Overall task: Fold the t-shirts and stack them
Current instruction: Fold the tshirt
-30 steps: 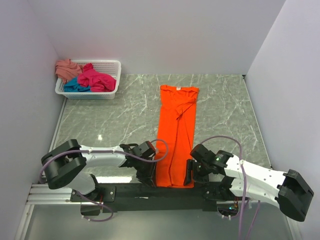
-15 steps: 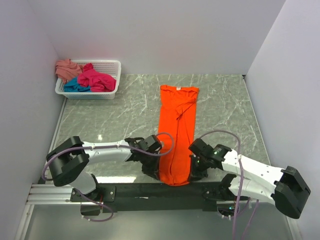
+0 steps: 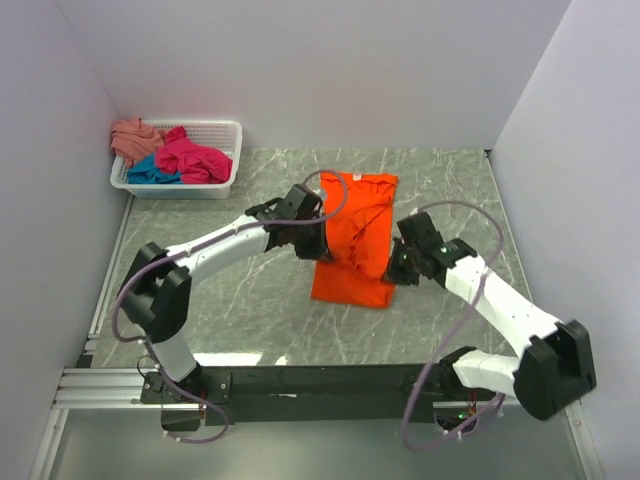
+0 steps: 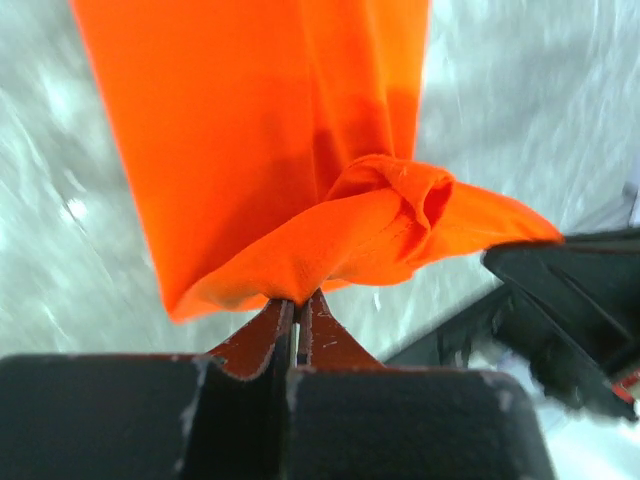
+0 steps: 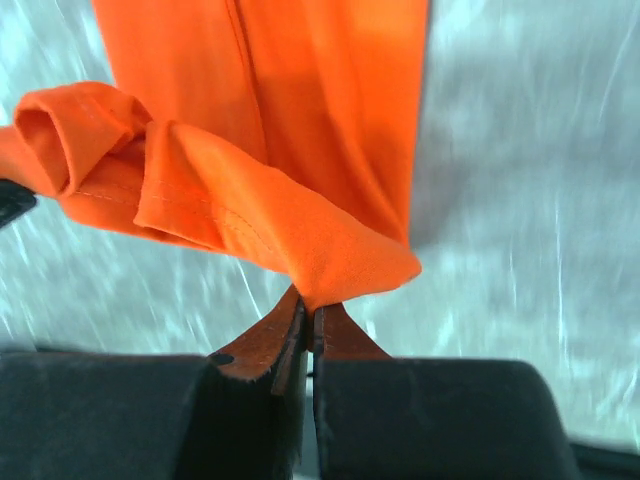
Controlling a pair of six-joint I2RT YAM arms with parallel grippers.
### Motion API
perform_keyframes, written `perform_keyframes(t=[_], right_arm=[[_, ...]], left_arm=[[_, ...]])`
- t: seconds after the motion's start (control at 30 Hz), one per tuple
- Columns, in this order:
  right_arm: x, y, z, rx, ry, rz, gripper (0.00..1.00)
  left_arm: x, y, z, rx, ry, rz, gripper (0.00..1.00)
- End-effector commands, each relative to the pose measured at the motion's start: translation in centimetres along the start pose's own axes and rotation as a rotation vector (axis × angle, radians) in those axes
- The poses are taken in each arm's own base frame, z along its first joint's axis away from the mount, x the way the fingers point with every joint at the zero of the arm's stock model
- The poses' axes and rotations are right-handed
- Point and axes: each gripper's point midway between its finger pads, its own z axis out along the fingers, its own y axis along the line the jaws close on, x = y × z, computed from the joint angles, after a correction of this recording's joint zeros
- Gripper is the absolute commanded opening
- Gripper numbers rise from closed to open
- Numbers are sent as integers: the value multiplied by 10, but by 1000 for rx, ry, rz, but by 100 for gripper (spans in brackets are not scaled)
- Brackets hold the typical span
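Observation:
The orange t-shirt (image 3: 352,240) lies as a long strip on the marble table, its near end lifted and doubled back over the middle. My left gripper (image 3: 318,243) is shut on the hem's left corner (image 4: 290,275). On the other side, my right gripper (image 3: 393,270) is shut on the right corner (image 5: 335,275). Both held corners hang bunched above the flat cloth. The magenta-pink t-shirt (image 3: 195,158), teal-blue t-shirt (image 3: 152,174) and salmon-pink t-shirt (image 3: 133,135) sit crumpled in the basket.
The white lattice basket (image 3: 228,128) stands at the table's back left corner. White walls close the table on the left, back and right. A black rail (image 3: 300,385) with the arm bases runs along the near edge.
Both grippers closed on the shirt's near hem corners, then lifted and carried them away from the near edge toward the table's middle, folding the shirt's lower part over itself.

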Motion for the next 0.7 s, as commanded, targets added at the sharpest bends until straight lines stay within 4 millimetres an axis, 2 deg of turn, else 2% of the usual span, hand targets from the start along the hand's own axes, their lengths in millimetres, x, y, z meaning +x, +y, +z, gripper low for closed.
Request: perform_keyframes(t=[0.0,0.07,0.2,0.33,0.53,0.67], right_arm=[[-64,16,8,-15,-169,-16,0],[-87,23,10,-38,-214,-9,0],[-113,32,25,-39,-209,-10,0],[-124,34,41,-46,-172,-3,0],[-133,33,68,-33,-118,11,0],[-141,31,82,-20,-105,41,7]], left_arm=[[-47,10,6,-59,-106,38,0],[-63,9,13,-68,-128,45,0],[-85,14,22,-66,-143,35,0],[-94,16,36,-75,-132,57,0],[-108,25,45,-84,-134,43,0],[-115,30,56,-85,-120,47,3]])
